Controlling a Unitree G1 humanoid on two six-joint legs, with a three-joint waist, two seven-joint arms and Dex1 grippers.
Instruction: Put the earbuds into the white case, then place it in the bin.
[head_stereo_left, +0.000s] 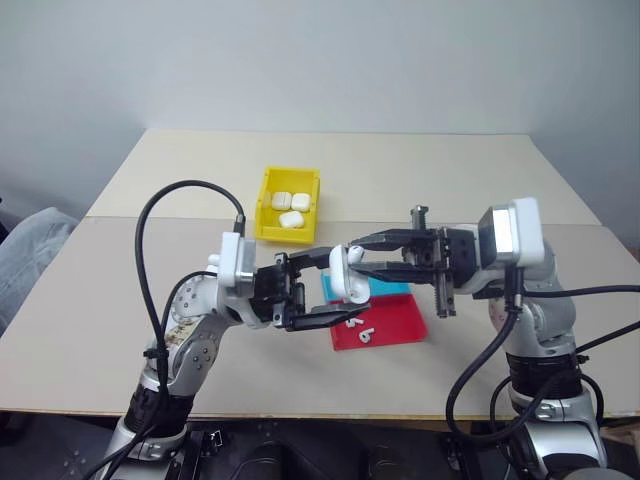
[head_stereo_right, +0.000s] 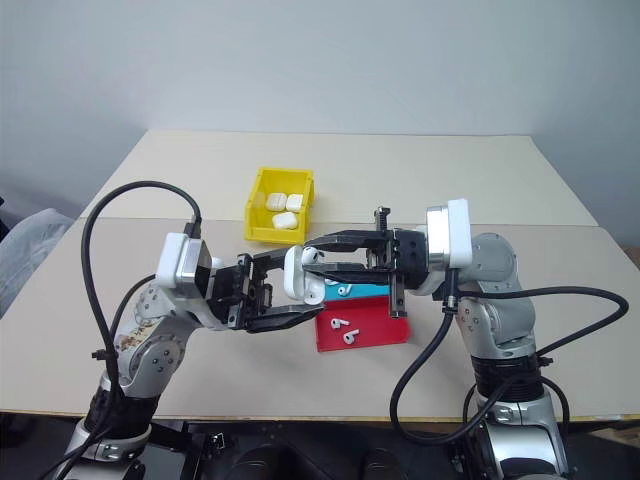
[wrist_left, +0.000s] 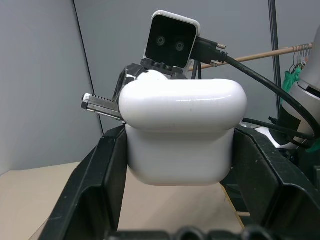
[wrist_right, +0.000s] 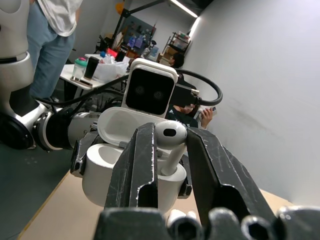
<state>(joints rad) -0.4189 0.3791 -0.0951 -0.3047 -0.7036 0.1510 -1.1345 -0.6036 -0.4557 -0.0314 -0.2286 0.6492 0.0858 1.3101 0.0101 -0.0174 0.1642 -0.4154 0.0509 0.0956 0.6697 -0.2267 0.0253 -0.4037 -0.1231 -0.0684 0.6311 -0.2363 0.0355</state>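
Left eye view, reading from the robot's left: a clear plastic bag (head_stereo_left: 35, 250) shows at the table's (head_stereo_left: 120, 300) edge, well clear of the work. Next, the left gripper (head_stereo_left: 335, 290) is clamped on the white case (head_stereo_left: 345, 272), held above the table with its lid swung open; the left wrist view shows both fingers (wrist_left: 95, 185) pressed against the case's sides. Behind it, farther back on the table, the yellow bin (head_stereo_left: 268, 215) holds three closed white cases (head_stereo_left: 290, 208). Directly below the raised case lie a teal tray (head_stereo_left: 395, 288), partly hidden by the grippers, and in front of it a red tray (head_stereo_left: 400, 325) with two loose earbuds (head_stereo_left: 360, 330). On the right, the right gripper (head_stereo_left: 355, 255) meets the case from the opposite side, pinching one earbud (wrist_right: 169, 142) by its head, the stem pointing down into the case's open body. Both arms' black cables (head_stereo_left: 150, 260) loop freely over the table.
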